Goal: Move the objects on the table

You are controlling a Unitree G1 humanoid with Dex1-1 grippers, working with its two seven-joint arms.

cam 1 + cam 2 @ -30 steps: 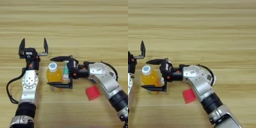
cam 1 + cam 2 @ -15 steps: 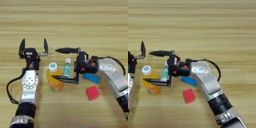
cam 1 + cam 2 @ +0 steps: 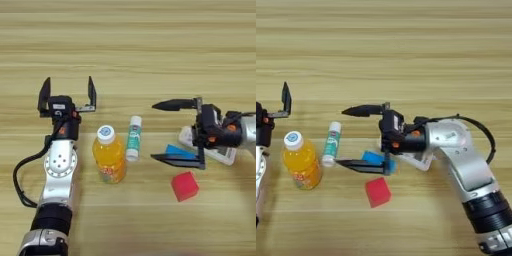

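Right end effector (image 3: 172, 132) stood empty, fingers wide apart, tips pointing toward robot's left. Glue stick (image 3: 133, 137) lay just beyond tips, long axis fore-aft, across finger line; bottle (image 3: 109, 155) upright just left of it. Blue block (image 3: 372, 158), remote (image 3: 220, 154) apparently beneath wrist; cube (image 3: 184, 185) nearer. Left end effector (image 3: 67, 92) open, empty, behind bottle, above surface (image 3: 150, 50).

the right gripper (image 3: 161, 132) hangs over the table (image 3: 150, 45) with its fingers spread wide, pointing left; the juice bottle (image 3: 109, 156) and glue stick (image 3: 133, 138) lie left of its tips, the stick nearer. the flat block (image 3: 176, 150) sits just by its nearer finger, the cube (image 3: 184, 185) in front, the remote control (image 3: 220, 153) partly under its body. the left gripper (image 3: 67, 93), fingers apart, is behind and left of the bottle.
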